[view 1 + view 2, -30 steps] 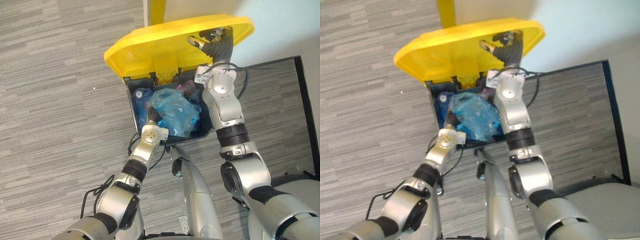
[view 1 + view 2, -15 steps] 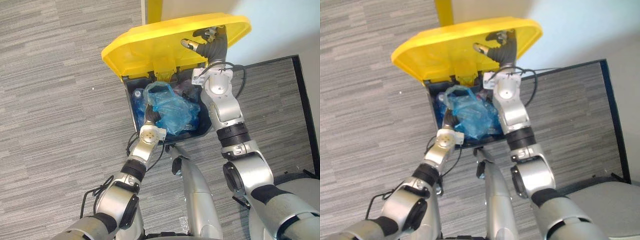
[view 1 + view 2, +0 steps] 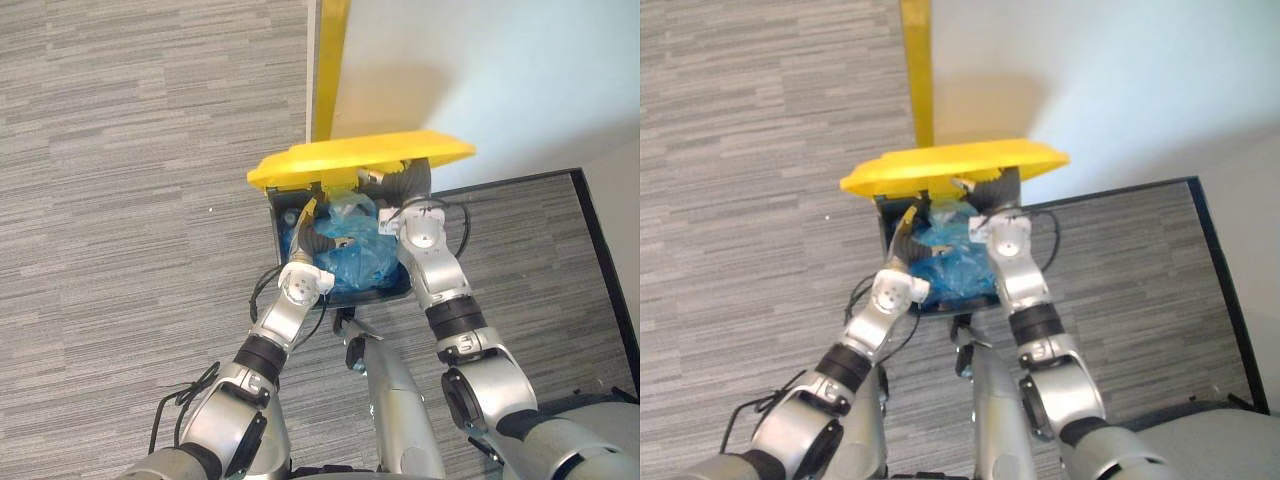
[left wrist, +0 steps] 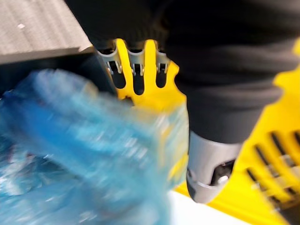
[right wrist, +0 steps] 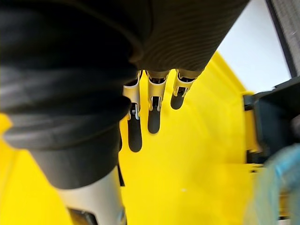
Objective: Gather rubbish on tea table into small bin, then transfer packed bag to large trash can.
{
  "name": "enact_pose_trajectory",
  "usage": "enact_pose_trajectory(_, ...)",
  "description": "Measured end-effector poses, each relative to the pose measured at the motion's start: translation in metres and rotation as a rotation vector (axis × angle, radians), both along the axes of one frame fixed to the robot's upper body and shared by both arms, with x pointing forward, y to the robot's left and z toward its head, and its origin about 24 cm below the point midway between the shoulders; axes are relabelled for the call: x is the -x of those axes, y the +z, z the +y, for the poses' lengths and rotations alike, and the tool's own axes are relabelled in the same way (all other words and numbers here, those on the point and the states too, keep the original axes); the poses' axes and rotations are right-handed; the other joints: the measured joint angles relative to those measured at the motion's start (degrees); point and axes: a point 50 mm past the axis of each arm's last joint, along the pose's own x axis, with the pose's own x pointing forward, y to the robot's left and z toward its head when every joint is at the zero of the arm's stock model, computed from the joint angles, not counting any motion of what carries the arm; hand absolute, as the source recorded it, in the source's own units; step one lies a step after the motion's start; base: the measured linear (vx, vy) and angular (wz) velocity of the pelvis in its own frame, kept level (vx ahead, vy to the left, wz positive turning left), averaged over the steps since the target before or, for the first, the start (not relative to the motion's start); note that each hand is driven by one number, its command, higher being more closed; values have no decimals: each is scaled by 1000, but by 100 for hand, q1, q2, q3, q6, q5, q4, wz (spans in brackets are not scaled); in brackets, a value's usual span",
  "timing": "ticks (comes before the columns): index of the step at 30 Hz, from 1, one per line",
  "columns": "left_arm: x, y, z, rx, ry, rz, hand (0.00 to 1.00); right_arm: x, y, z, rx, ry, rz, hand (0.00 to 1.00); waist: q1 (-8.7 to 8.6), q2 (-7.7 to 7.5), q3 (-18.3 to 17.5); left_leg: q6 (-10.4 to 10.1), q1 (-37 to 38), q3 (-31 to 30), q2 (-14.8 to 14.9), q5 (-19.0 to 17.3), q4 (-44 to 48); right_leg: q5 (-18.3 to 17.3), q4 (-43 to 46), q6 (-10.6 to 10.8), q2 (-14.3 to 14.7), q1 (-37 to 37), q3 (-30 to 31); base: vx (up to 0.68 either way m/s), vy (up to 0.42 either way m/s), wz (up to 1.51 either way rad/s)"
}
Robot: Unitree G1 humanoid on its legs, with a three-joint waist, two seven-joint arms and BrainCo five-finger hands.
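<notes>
The large trash can [image 3: 274,214] is dark with a yellow lid [image 3: 350,160] that stands partly raised over it. A blue plastic bag [image 3: 362,256] of rubbish lies inside the can, blurred in the left wrist view [image 4: 70,140]. My left hand [image 3: 318,240] reaches into the can just above the bag. Its fingers [image 4: 136,63] are straight against yellow plastic, open, with nothing in them. My right hand [image 3: 395,183] is under the lid, open. Its straight fingers [image 5: 152,110] press on the lid's yellow underside [image 5: 201,154].
The can stands against a white wall [image 3: 480,70] beside a yellow vertical strip [image 3: 330,60]. Grey carpet [image 3: 120,200] spreads to the left. A black-edged floor strip [image 3: 600,240] runs along the right side.
The camera has moved, so the whole picture has shifted. My left hand has opened and let go of the blue bag, which has settled lower in the can. The lid stands lower.
</notes>
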Motion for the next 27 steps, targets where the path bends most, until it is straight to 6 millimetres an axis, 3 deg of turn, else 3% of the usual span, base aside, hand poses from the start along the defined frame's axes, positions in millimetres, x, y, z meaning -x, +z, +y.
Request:
enact_pose_trajectory(2,12,-10,10,12,2,8,0,10,-32,-9,34,-22,86,0,15,72,-159,-34,144,-139,-8,35,-74,-142,100,-19,-43,144,-123,14,-58,25)
enact_pose_trajectory(4,18,-18,16,16,12,24,0,15,-46,-15,36,-34,127,0,30,80,-214,-62,244,-163,-27,61,-140,-213,167,-43,-89,221,-169,13,-28,25)
enact_pose_trajectory(5,27,-31,25,33,37,59,0,23,-63,-21,47,-52,178,0,53,104,-251,-46,399,-218,-83,86,-204,-300,268,-24,-168,350,-205,10,-13,28)
enact_pose_trajectory(9,58,-76,63,113,171,227,0,49,-102,-34,64,-80,286,0,137,130,-397,-43,743,-217,-157,86,-322,-430,392,29,-270,595,-215,-1,18,12)
enact_pose_trajectory(10,69,-92,75,124,225,289,0,60,-115,-36,64,-91,323,0,156,106,-440,-48,803,-207,-181,89,-326,-450,464,122,-316,614,-203,-30,29,4)
enact_pose_trajectory(12,86,-119,94,154,321,404,0,80,-137,-39,32,-106,396,0,167,65,-554,-16,861,-199,-247,168,-405,-221,505,628,-412,616,-169,-43,21,-2)
enact_pose_trajectory(13,97,-134,106,167,388,477,0,92,-151,-37,9,-107,446,0,174,45,-591,18,1048,-109,-163,321,-692,48,232,1023,-340,781,-88,-53,-20,-21)
enact_pose_trajectory(14,107,-145,115,175,438,530,0,101,-161,-35,-7,-106,483,0,164,63,-619,-82,1239,4,-72,494,-954,-49,665,741,-326,780,34,-70,-62,-9)
enact_pose_trajectory(15,122,-158,123,175,490,595,0,117,-177,-34,-25,-112,546,0,89,62,-690,-177,1545,0,-56,722,-1353,-462,1804,159,-412,818,178,1,-81,7)
enact_pose_trajectory(16,139,-170,130,171,527,657,0,134,-193,-33,-20,-114,614,0,29,-62,-877,-251,1772,31,-58,901,-1700,-922,2561,41,-465,959,392,40,-90,17)
enact_pose_trajectory(18,155,-184,132,175,558,737,0,157,-217,-36,-14,-119,719,0,-6,-113,-1039,-249,1822,82,-61,934,-1786,-886,2401,162,-306,1034,473,6,-80,-26)
enact_pose_trajectory(19,162,-191,129,194,573,786,0,168,-229,-38,-25,-124,778,0,27,-63,-1164,-39,1823,219,-27,975,-1898,-848,1678,255,-82,1220,507,-56,-34,-93)
enact_pose_trajectory(20,172,-199,124,221,588,831,0,178,-238,-45,-32,-152,825,0,92,23,-1278,139,1839,496,90,1058,-2088,-1022,1284,167,65,1494,566,-59,-44,-102)
enact_pose_trajectory(21,177,-203,121,228,590,856,0,187,-247,-50,-45,-179,868,0,-7,-26,-1314,-217,1955,654,64,1262,-2261,-1604,2264,-132,-213,1462,643,-54,-73,-78)
enact_pose_trajectory(22,180,-207,117,232,585,886,0,213,-267,-56,-70,-223,987,0,-36,-229,-1426,-229,1960,743,-110,1305,-2277,-2152,2118,281,-561,1799,728,-74,-131,-37)
enact_pose_trajectory(23,179,-208,119,232,589,891,0,223,-275,-56,-82,-235,1038,0,-31,-245,-1442,-240,1933,812,-148,1311,-2297,-2275,1771,128,-484,1961,691,-95,-133,-37)
enact_pose_trajectory(24,187,-216,114,238,588,948,0,238,-285,-63,-85,-266,1113,0,-9,-69,-1527,-279,1963,824,-53,1390,-2457,-2167,1194,12,-272,2131,671,-108,-76,-48)
enact_pose_trajectory(26,193,-221,116,258,616,979,0,248,-291,-71,-87,-307,1157,0,-35,69,-1649,78,2011,872,-69,1640,-2791,-1724,311,38,-56,2343,681,-103,-2,-41)
enact_pose_trajectory(27,194,-221,118,273,636,978,0,251,-293,-72,-97,-322,1173,0,-30,50,-1660,175,2049,956,-135,1723,-2966,-1608,77,-29,-26,2414,656,-127,-1,-12)
